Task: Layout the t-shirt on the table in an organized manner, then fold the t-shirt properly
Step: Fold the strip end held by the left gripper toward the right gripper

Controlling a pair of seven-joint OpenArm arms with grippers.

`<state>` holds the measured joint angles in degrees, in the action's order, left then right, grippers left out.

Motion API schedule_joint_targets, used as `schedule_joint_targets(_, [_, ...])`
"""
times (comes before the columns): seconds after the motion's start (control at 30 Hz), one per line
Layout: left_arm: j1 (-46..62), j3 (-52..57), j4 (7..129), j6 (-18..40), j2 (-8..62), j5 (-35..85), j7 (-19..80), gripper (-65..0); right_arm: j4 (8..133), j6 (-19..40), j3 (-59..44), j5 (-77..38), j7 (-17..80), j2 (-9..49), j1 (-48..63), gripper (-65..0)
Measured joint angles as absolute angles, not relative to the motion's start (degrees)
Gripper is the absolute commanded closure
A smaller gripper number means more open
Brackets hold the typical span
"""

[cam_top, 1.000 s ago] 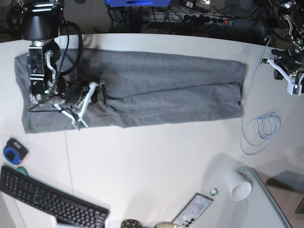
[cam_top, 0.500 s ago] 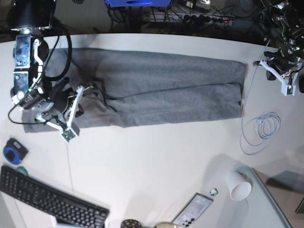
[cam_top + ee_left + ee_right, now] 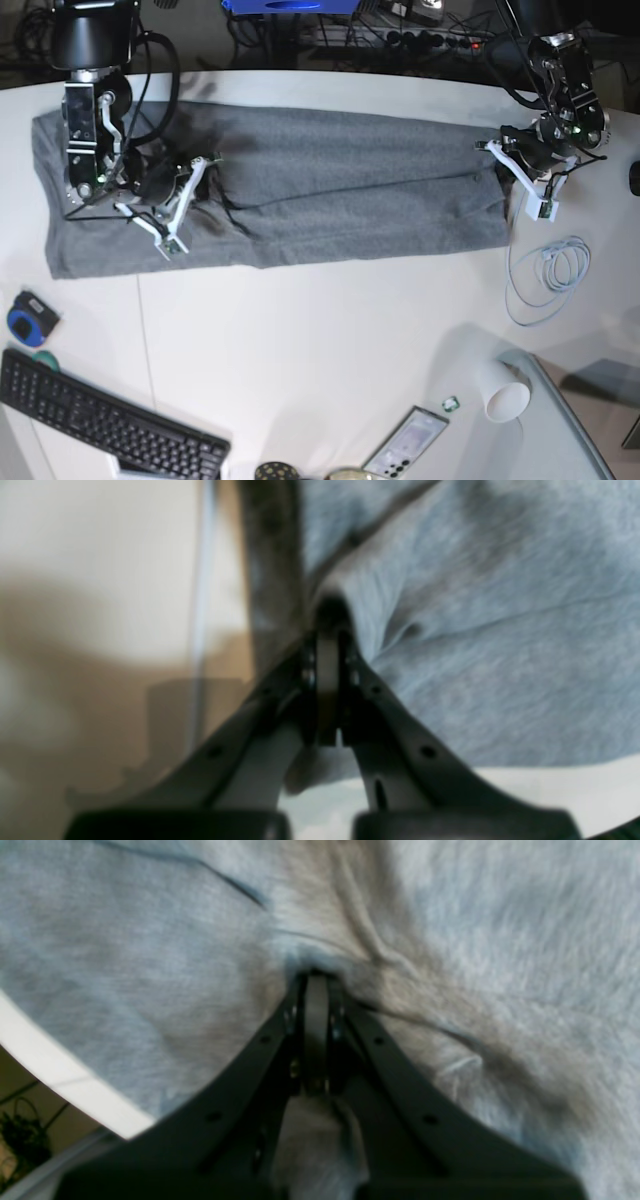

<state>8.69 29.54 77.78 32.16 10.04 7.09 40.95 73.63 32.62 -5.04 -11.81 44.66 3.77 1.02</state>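
We see a white table [image 3: 330, 340] with a curved far edge, and behind it a dark strip of cables and a power strip [image 3: 420, 38]. On it the t-shirt [image 3: 330, 190] lies as a long grey band across the far half, folded lengthwise, with creases running along it.

Our right gripper [image 3: 205, 175] sits on the cloth near the band's end on that view's left. Its jaws are shut and empty, pressing on the t-shirt [image 3: 150, 940], with wrinkles fanning out from the tips in the wrist view; the table's rim [image 3: 60, 1080] shows just beside it.

Our left gripper [image 3: 497, 158] is at the opposite end, at the hem. Its jaws are closed but empty at the t-shirt's edge [image 3: 475, 630], and bare table [image 3: 560, 785] lies just behind it.

Near the left gripper, a coiled white cable [image 3: 550, 275] lies on the table, apart from the cloth. Further toward the front stand a paper cup [image 3: 505, 392] on its side, a phone [image 3: 405, 443] and a grey glass panel [image 3: 565, 430]. Well in front of the right gripper are a keyboard [image 3: 105, 425] and a blue tape measure [image 3: 28, 318].
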Motion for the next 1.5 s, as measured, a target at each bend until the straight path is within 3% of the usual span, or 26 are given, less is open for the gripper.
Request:
schedule_joint_targets(0.13, [10.2,29.23,82.26,32.73,11.84,7.97,41.01,0.0,75.09,32.6,-5.15,-11.31,44.93,5.23,0.71,-0.8])
schedule_joint_targets(0.33, [12.19,35.09,87.94,32.69,12.82,8.03,41.15,0.0,88.36,32.6,-9.65,-11.51,44.99,4.84,4.4,-0.8])
schedule_joint_targets(0.5, [12.23,40.23,82.78,34.37,13.85,18.09,41.36,0.0,95.68,32.6,-9.74,-11.68,44.93,4.84,8.58,-0.8])
schedule_joint_targets(0.53, [12.38,40.53,81.36,35.29,14.37,20.08,41.25,-7.2,96.2,32.62,-9.76,-11.64,44.86,4.86,9.23,-0.8])
schedule_joint_targets(0.63, [12.14,40.82,77.71,37.3,14.94,23.11,41.23,-45.3,96.31,32.62,-9.78,-11.49,45.01,5.23,10.11,-0.8])
schedule_joint_targets(0.7, [11.9,40.66,76.6,39.57,14.76,24.56,41.34,-64.5,96.29,32.62,-9.76,-11.55,44.97,5.23,10.2,-0.8])
schedule_joint_targets(0.83, [9.21,40.77,73.89,39.46,13.63,24.08,41.21,-65.0,96.29,32.62,-9.76,-11.53,44.99,5.23,10.22,-0.8])
schedule_joint_targets(1.0, [8.82,40.66,74.22,39.51,12.78,24.23,41.41,-39.0,96.27,32.62,-9.61,-11.53,44.99,5.21,10.22,-0.8])
schedule_joint_targets(1.13, [8.75,40.91,77.87,39.48,11.05,24.36,41.12,-31.3,95.66,32.6,-9.61,-11.6,44.69,5.17,10.17,-0.8])
schedule_joint_targets(1.23, [8.78,40.62,76.4,39.55,10.59,24.56,41.08,-35.5,93.93,32.62,-9.8,-11.33,44.84,5.37,10.17,-0.8])
schedule_joint_targets(1.37, [8.62,40.84,72.86,39.48,10.66,23.77,41.56,-47.9,93.73,32.62,-9.76,-11.57,44.75,5.17,10.11,-0.8])
schedule_joint_targets(1.5, [7.46,40.8,71.44,39.48,10.68,24.21,41.1,-51.8,93.73,32.62,-9.8,-11.53,44.8,5.39,10.11,-0.8])
